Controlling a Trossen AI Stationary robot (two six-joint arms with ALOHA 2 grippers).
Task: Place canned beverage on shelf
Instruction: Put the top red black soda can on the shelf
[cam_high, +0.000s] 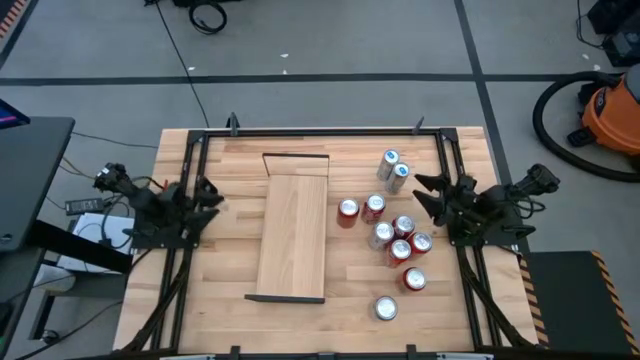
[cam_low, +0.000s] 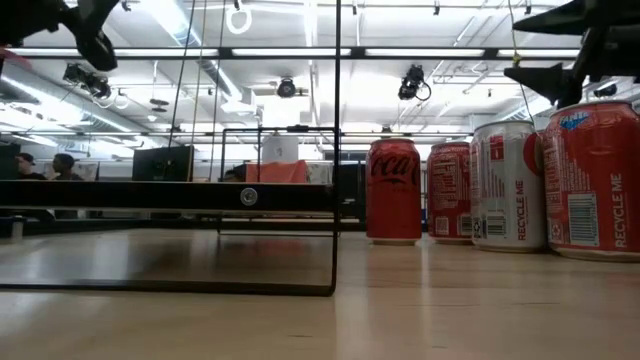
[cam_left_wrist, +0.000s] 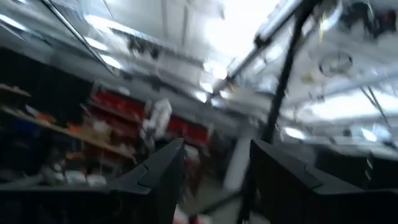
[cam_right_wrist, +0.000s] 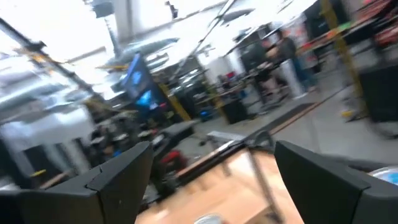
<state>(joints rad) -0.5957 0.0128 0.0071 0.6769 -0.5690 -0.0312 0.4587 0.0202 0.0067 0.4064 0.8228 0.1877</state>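
across the middle of the plank surface (cam_high: 230, 300) lies the shelf (cam_high: 293, 235), a long light-wood board with thin dark metal rims at its two short ends. nothing rests on it yet, so the placing has not begun.

all the cans sit to the right of the shelf, on the right arm's side. two silver-topped cans (cam_high: 394, 172) stand near the far edge, touching or nearly so. a red can (cam_high: 347, 211) and its neighbour (cam_high: 373, 207) stand just beside the shelf's long edge. a tight cluster of red and silver cans (cam_high: 400, 240) sits beyond them, another red can (cam_high: 413, 280) stands nearer the front, and a lone silver-topped can (cam_high: 386, 308) stands closest to the front. in the low view the red cola cans (cam_low: 394, 190) stand upright in a row, which should make a grasp from the side easy.

the right hand (cam_high: 428, 195) hovers just beside the can group with its jaws spread wide and empty, as the right wrist view shows. being nearest the cans, it is probably the one meant to pick first.

the left hand (cam_high: 208, 193) is moving at the left edge of the surface, well apart from the cans, jaws parted with nothing between them.

the red can nearest the shelf looks the simplest choice, since the crowded cluster leaves little room for fingers.
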